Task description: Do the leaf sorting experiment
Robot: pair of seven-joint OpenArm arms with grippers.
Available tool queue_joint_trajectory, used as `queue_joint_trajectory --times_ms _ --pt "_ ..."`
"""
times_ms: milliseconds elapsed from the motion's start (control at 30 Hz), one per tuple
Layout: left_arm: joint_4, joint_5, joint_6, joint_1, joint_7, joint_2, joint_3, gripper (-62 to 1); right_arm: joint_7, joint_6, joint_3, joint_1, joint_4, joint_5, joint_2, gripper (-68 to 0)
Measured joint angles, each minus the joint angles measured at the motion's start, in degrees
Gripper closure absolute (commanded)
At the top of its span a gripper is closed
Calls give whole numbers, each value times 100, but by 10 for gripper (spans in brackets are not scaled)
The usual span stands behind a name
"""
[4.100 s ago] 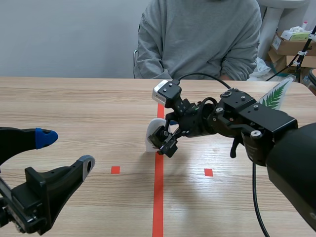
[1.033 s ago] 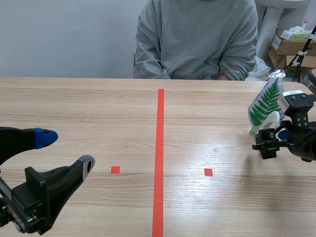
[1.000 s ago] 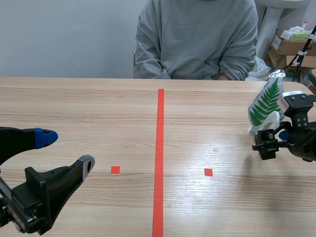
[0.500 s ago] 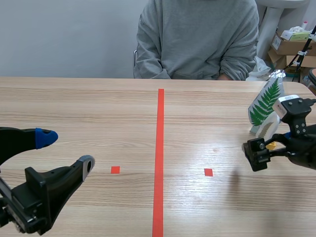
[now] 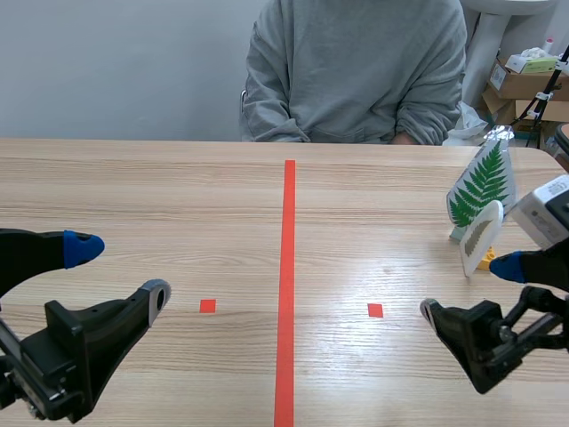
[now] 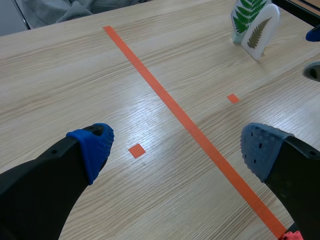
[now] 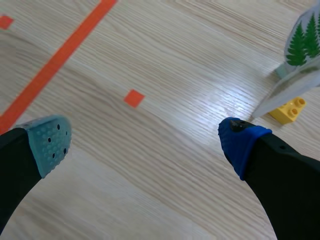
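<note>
leaf card [image 5: 478, 238] overlaps fern card [image 5: 487, 178], half hiding yellow brick [image 7: 287, 110]; left pincer [image 6: 175, 145], right pincer [image 7: 145, 140] released.

2 cards stand upright side by side (far right): green fern card [image 5: 484, 182], smaller brown-leaf card [image 5: 478, 238].

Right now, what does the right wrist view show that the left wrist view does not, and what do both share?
Only the right wrist view: a yellow toy brick beside the foot of the smaller card. Only the left wrist view: a person's grey sweatshirt, the open left gripper. Both: the green fern card, the smaller card, the open right gripper, the orange-red tape line, the wooden table.
</note>
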Motion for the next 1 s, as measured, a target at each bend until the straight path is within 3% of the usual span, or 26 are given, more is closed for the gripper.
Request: queue_joint_trajectory --times_ms 333,1000 --pt "0 0 0 0 37 0 0 -542 -542 219 459 -568 1362 437 42 -606" --pt "0 0 0 0 96 0 0 -542 -487 229 457 -579 1379 520 39 -606"
